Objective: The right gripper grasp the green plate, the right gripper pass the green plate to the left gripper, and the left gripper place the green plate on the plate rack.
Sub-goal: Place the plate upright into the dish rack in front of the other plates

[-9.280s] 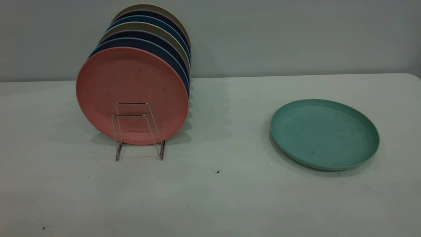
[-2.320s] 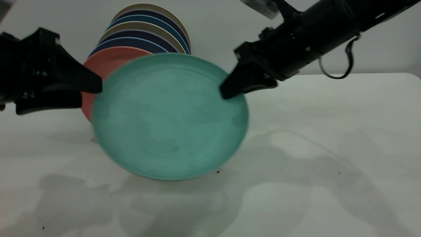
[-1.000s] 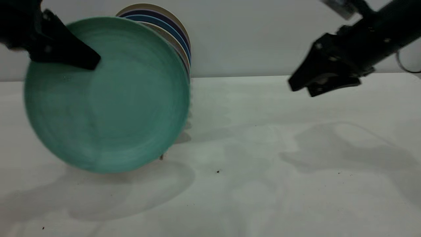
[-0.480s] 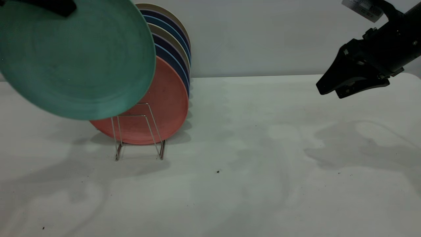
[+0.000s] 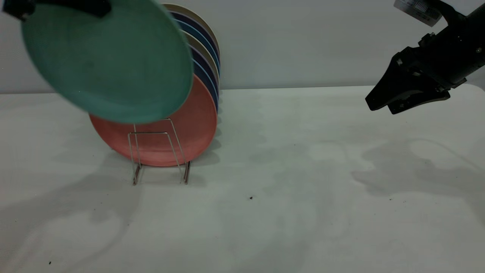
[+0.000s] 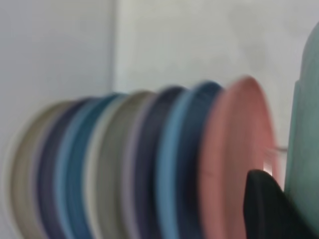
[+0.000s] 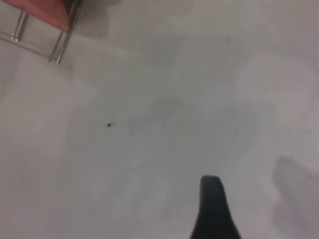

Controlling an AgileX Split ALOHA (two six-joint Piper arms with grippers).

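Observation:
The green plate [image 5: 110,64] hangs tilted in the air at the upper left, its lower edge over the front loops of the plate rack [image 5: 159,149]. My left gripper [image 5: 94,7] is shut on the plate's top rim, mostly cut off by the picture's top edge. In the left wrist view one of its black fingers [image 6: 264,204] lies against the green plate [image 6: 308,129], next to the pink plate [image 6: 239,159]. My right gripper [image 5: 380,109] is open and empty, held above the table at the far right. Only one of its fingers [image 7: 213,204] shows in the right wrist view.
The rack holds a salmon-pink plate [image 5: 182,132] at the front, with several blue, dark and beige plates [image 5: 206,49] upright behind it. The rack's front wire feet [image 7: 57,37] show in the right wrist view. A small dark speck [image 5: 251,197] lies on the white table.
My left gripper has carried the green plate to the left, so it now hangs over the front of the rack. The right gripper has come down and opened wider.

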